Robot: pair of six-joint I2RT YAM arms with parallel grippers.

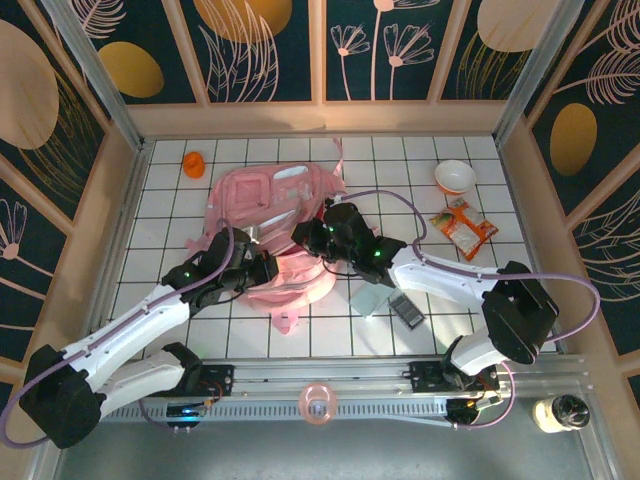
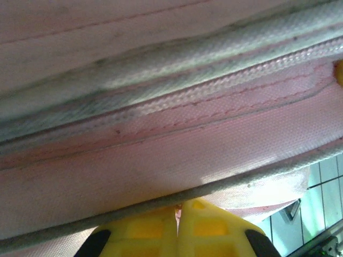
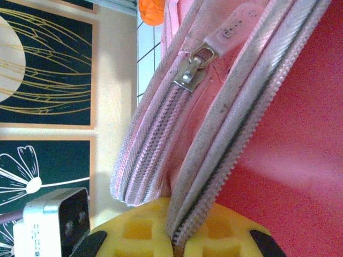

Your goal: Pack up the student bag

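- Finding the student bag (image 1: 275, 215) flat on the white tiled tabletop (image 1: 450, 270), left of centre, between the two arms.
- Runs with its long axis roughly near to far: paler front pockets face up at the far end, and the bunched, folded near end points toward the arm bases.
- Counting one bag, two arms, one orange object (image 1: 194, 164) near the far left corner, one white bowl (image 1: 455, 177), one orange snack packet (image 1: 463, 226), one clear box (image 1: 368, 298), one dark flat device (image 1: 406, 311) just beside it, one pink tape ring (image 1: 318, 405) on the front rail and one jar (image 1: 560, 412) at the near right.
- Placing the left fingers (image 1: 262, 268) at the bag's near left side. In the left wrist view the yellow pads press together, and the bag's piped edge crosses right at their tips. Cannot tell whether fabric is nipped.
- Placing the right fingers (image 3: 174, 233) on the bag's middle, reaching in from the right. Closed narrow on the bag's zipper tape, which rises from between the pads. A metal zipper pull (image 3: 193, 69) sits farther up a neighbouring zipper, apart from the pads.
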